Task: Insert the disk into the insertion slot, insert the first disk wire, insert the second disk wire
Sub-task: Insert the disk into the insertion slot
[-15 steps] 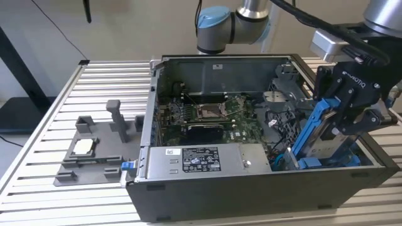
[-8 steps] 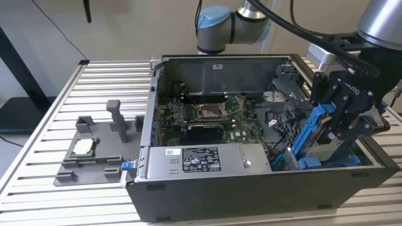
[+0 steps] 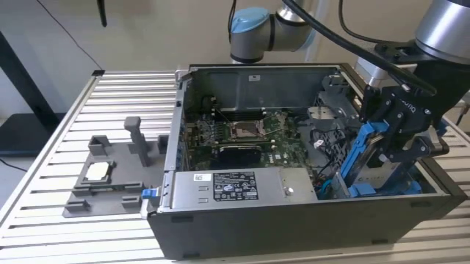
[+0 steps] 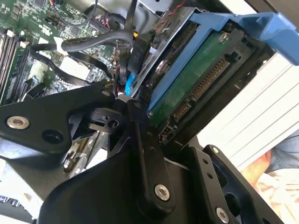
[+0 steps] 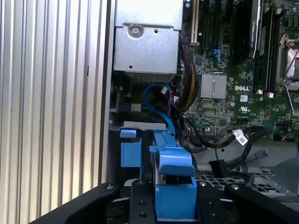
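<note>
My gripper (image 3: 397,157) is shut on the disk (image 3: 365,157), a drive in a bright blue carrier. The disk stands on edge, tilted, at the case's near corner on the exterior view's right. It hangs just over the insertion slot (image 3: 386,188), whose blue rails show beneath it. In the first wrist view the blue carrier (image 5: 174,186) sits between my black fingers (image 5: 140,205), with the slot's blue rail (image 5: 130,154) beyond. The second wrist view shows the disk's green board and connector (image 4: 201,84). Loose black wires (image 5: 219,165) and a blue wire (image 5: 156,95) lie beside the bay.
The open computer case (image 3: 294,225) holds a motherboard (image 3: 250,135) and a silver box with a white sticker (image 3: 235,190). A grey fixture (image 3: 103,181) stands on the ribbed metal table (image 3: 125,99) at the exterior view's left. The arm's joint (image 3: 257,27) is behind the case.
</note>
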Robot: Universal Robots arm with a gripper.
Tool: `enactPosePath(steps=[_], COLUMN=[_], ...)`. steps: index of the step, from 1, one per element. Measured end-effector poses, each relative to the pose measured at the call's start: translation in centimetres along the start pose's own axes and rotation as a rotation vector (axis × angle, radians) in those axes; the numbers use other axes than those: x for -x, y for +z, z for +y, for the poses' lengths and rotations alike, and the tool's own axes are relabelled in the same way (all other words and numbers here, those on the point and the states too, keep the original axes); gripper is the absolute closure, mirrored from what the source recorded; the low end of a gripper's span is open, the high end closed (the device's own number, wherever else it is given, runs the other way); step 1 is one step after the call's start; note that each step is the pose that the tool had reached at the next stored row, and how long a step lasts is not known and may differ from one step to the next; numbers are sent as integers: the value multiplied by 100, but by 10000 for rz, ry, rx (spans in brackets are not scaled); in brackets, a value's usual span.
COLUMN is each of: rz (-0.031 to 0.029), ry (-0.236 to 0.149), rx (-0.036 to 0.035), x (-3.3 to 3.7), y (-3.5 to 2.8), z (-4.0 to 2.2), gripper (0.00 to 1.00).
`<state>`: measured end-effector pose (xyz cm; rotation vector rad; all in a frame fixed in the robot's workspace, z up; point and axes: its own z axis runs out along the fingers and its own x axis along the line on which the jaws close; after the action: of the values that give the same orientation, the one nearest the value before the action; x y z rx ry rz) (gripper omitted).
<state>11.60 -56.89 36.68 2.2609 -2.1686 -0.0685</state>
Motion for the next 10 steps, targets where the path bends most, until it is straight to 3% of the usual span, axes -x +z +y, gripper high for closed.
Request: enactPosePath(steps=[6, 8, 9, 10], rz=[-14, -4, -2, -3], ry=[-5, -3, 0, 0], rx=[-3, -1, 0, 0], x=[2, 0, 0, 0], y=[5, 2, 1, 1], z=[-2, -2, 0, 0], gripper=[66, 61, 53, 53])
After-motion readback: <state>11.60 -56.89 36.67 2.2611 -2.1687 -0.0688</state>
